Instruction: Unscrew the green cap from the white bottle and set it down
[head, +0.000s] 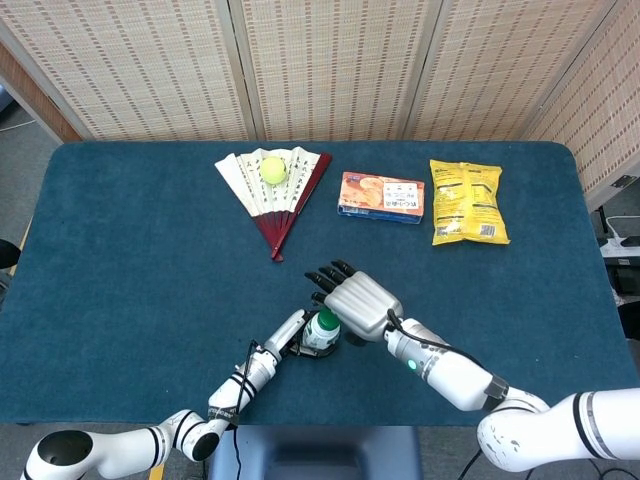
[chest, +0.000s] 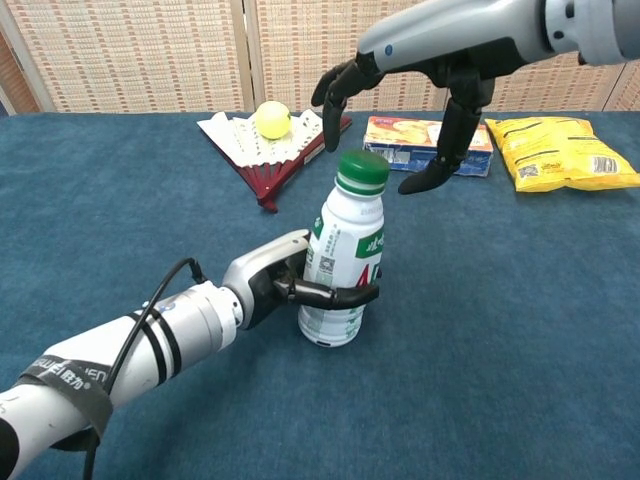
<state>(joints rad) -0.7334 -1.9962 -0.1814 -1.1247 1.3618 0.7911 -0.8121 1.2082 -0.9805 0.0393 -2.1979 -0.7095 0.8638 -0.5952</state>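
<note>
A white bottle (chest: 343, 275) with a green cap (chest: 362, 169) stands upright near the table's front edge. My left hand (chest: 285, 283) grips its lower body, fingers wrapped around the label. From above, the cap (head: 326, 320) shows just left of my right hand (head: 352, 300). That right hand (chest: 400, 90) hovers spread over the cap with nothing in it, fingers on the far left side and thumb hanging at the right, apart from the cap.
A paper fan (head: 275, 190) carrying a yellow ball (head: 273, 169) lies at the back. A snack box (head: 381, 196) and a yellow bag (head: 466, 201) sit to its right. Blue cloth covers the table (head: 130, 260).
</note>
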